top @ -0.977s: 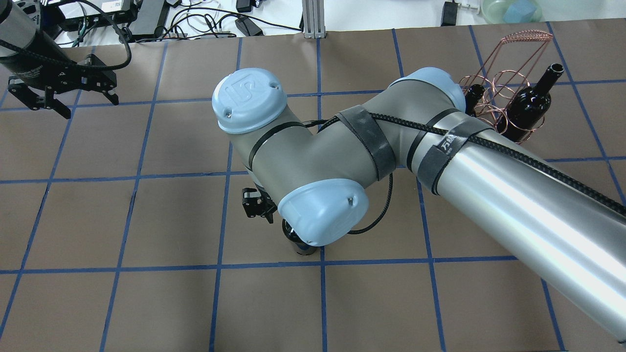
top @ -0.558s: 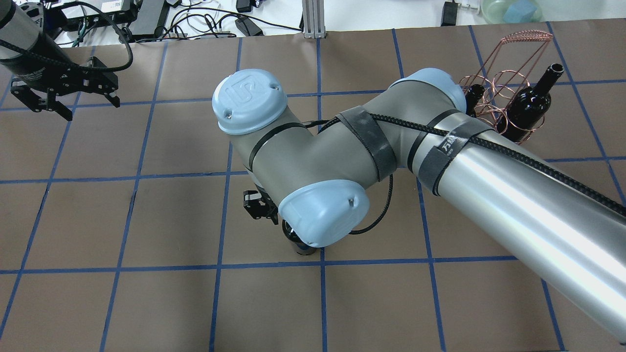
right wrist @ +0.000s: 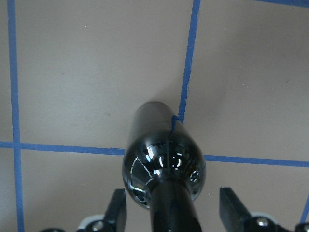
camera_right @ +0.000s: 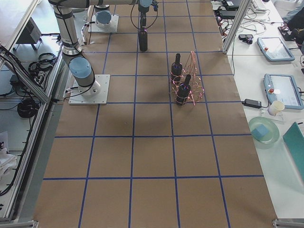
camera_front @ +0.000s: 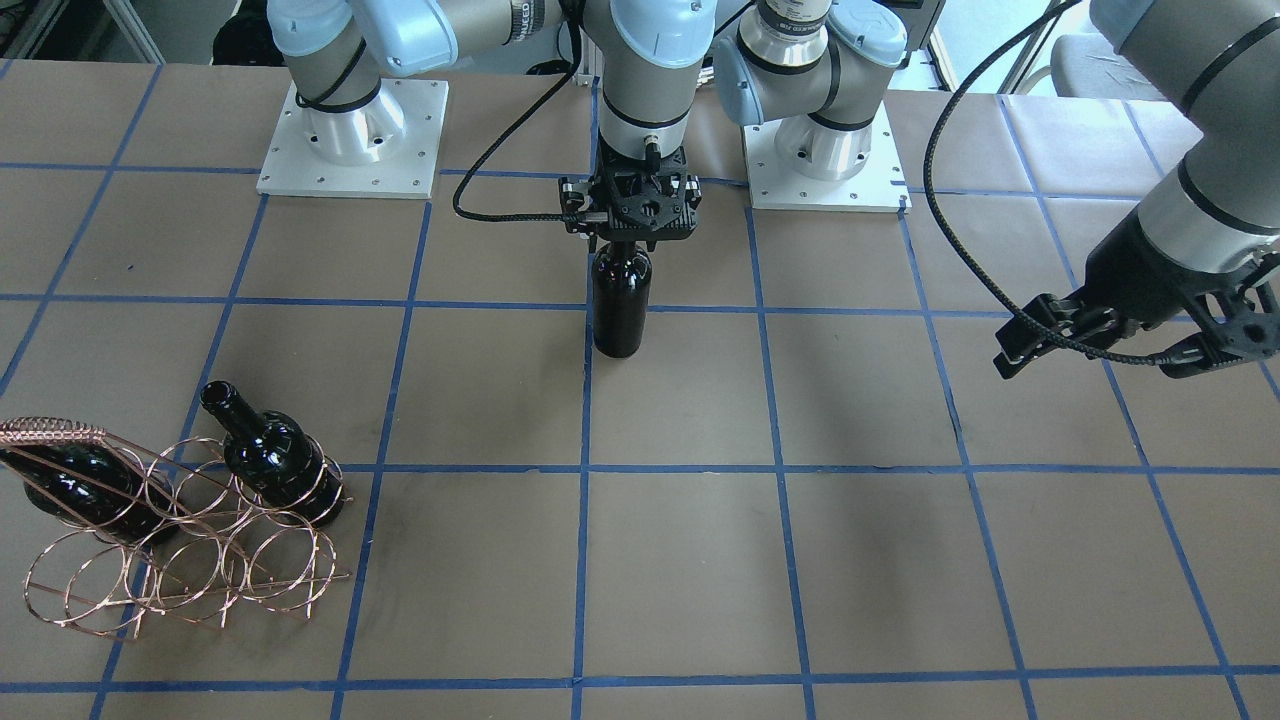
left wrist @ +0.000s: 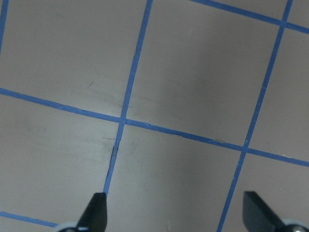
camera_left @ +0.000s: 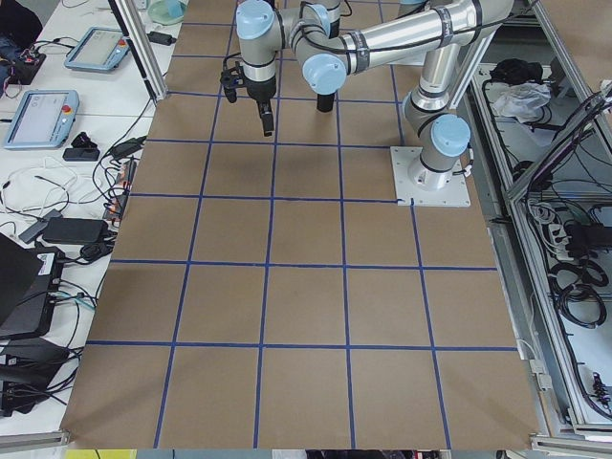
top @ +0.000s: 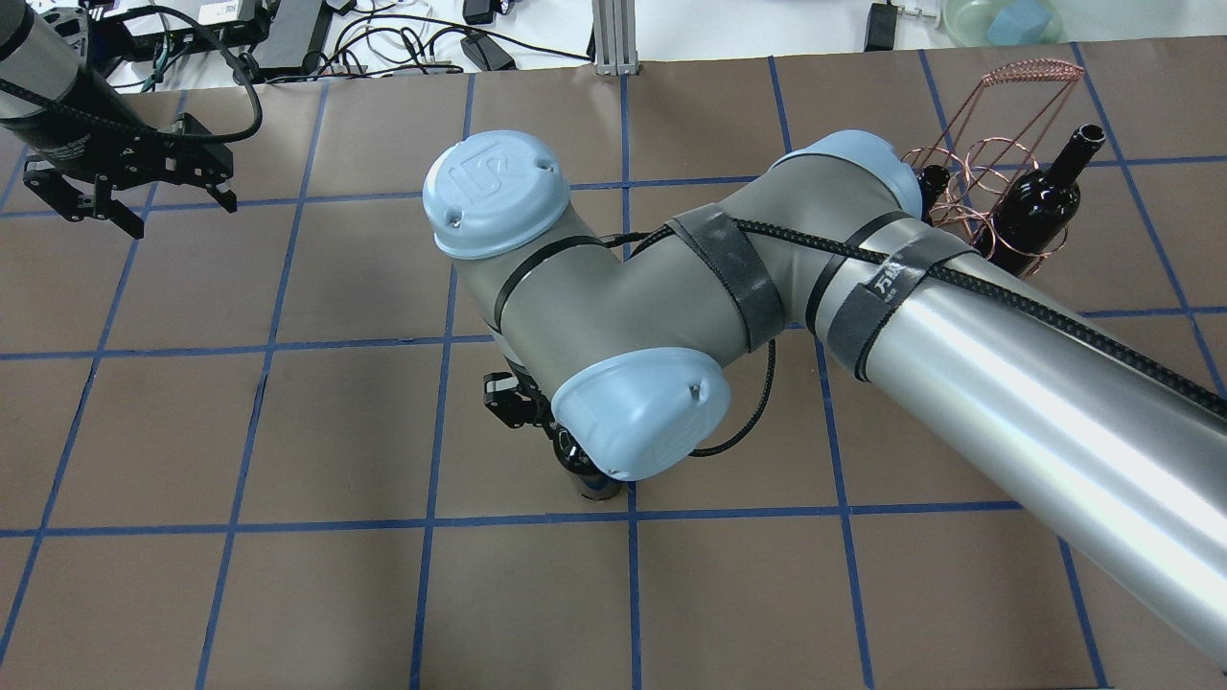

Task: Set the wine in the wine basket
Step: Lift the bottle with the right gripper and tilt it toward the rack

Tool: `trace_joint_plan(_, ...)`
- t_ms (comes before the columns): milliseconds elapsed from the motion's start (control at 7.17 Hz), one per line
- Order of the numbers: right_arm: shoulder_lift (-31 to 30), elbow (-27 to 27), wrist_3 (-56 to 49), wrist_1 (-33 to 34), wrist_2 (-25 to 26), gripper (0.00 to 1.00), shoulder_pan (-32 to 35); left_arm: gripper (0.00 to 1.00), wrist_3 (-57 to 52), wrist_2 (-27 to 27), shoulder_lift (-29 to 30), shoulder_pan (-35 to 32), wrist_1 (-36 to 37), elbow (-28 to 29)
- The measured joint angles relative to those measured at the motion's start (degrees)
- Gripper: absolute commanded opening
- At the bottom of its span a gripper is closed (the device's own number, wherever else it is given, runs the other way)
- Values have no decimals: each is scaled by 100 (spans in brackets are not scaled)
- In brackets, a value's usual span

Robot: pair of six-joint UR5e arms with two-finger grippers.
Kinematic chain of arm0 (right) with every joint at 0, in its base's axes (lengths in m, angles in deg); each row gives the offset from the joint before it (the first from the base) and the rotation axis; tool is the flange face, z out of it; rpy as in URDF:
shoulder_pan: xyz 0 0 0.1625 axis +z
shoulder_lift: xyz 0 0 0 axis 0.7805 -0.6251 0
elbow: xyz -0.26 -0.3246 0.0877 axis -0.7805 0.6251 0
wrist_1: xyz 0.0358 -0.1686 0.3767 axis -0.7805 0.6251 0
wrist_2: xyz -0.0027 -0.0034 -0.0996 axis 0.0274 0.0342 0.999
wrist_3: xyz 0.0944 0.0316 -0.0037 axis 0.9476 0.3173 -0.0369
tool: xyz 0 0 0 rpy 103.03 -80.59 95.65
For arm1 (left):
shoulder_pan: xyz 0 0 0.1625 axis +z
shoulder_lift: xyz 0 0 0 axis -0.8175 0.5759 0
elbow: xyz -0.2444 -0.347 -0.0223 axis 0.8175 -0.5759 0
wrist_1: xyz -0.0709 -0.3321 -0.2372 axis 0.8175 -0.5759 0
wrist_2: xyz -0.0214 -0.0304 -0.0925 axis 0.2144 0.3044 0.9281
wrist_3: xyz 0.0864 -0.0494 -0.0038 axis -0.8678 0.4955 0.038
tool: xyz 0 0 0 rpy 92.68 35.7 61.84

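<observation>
The wine bottle (camera_front: 620, 300) is glossy and near-black and stands upright on the brown table by a blue tape crossing. It also shows in the right wrist view (right wrist: 164, 169) and the overhead view (top: 594, 484). My right gripper (camera_front: 630, 225) is directly above it, its fingers (right wrist: 117, 210) on either side of the neck with gaps showing, and it is closing. The copper wire wine basket (camera_front: 190, 560) stands far off at the table's side, also in the overhead view (top: 978, 182). My left gripper (top: 144, 206) is open and empty above bare table.
Two look-alike dark bottles (camera_front: 275, 455) (camera_front: 75, 485) lie tilted in the basket's rings. The right arm's forearm (top: 1007, 383) spans the overhead view and hides most of its gripper. Both arm bases (camera_front: 350, 140) stand behind the bottle. Cables and devices (top: 288, 38) lie beyond the far table edge.
My right wrist has shifted slightly to the right over the bottle. The bottle has not moved. The left gripper has barely shifted.
</observation>
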Motion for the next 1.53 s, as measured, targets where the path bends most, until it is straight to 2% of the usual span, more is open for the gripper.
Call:
trace_joint_plan(558, -4, 4, -156, 38, -109, 3, -42, 100, -18, 2, 8, 0, -88, -10)
trace_joint_plan(698, -3, 9, -179, 57, -169, 0, -52, 100, -18, 2, 12, 0, -91, -10)
trace_joint_plan(1116, -51, 81, -216, 79, -344, 0, -104, 100, -55, 2, 15, 0, -93, -10)
trace_joint_plan(1535, -564, 225, -610, -110, -269, 0, -652, 100, -70, 2, 8, 0, -101, -11)
